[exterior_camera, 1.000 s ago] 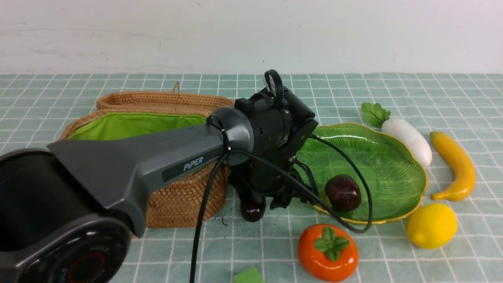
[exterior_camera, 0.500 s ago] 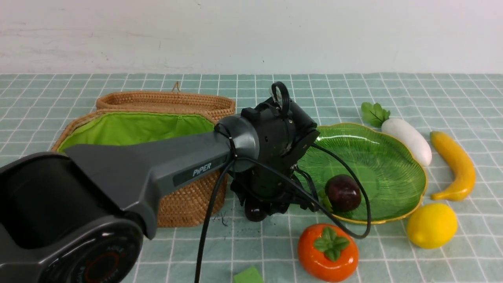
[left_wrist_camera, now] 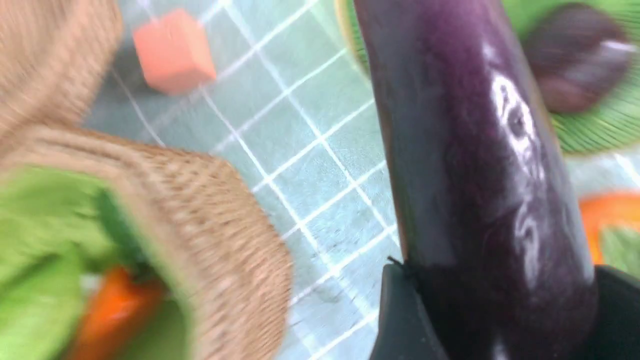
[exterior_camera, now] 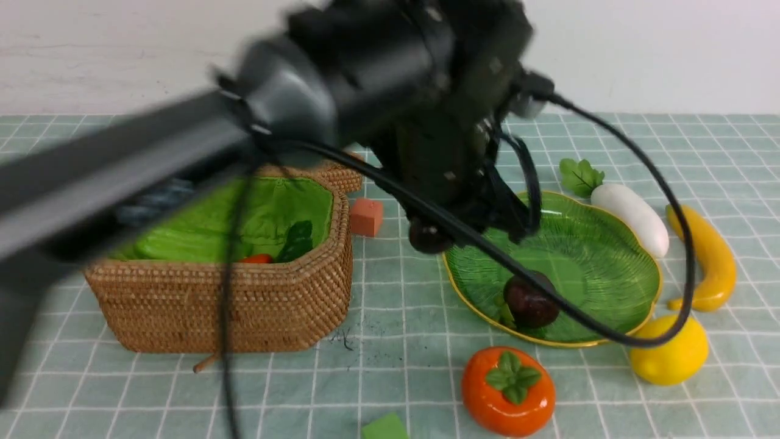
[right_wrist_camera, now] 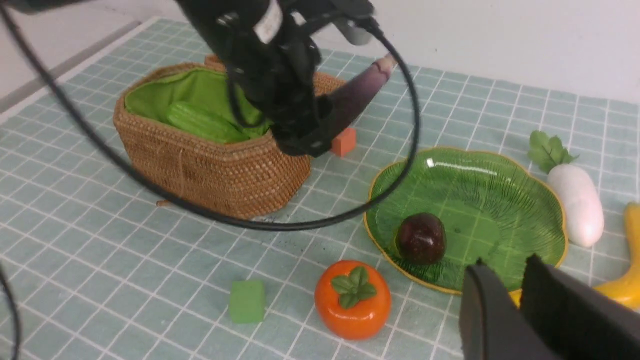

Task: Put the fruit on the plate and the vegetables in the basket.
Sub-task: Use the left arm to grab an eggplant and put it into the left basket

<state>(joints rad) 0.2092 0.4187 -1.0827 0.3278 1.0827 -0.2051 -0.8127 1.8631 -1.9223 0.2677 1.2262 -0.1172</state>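
Observation:
My left gripper is shut on the slim dark purple eggplant, held in the air between the wicker basket and the green plate; its tip pokes out below the blurred wrist. The basket holds the light green gourd and the carrot. A mangosteen lies on the plate. Persimmon, lemon, banana and white radish rest on the cloth. My right gripper hovers high up, well away from the plate, narrowly open and empty.
A small orange cube sits behind the gap between basket and plate. A green cube lies at the front edge. The basket's lid leans behind the basket. The left arm's cable loops over the plate.
The left arm has swung sharply upward, lifting the eggplant off the cloth by the basket's front corner. The basket's inside now shows. Everything else stayed put.

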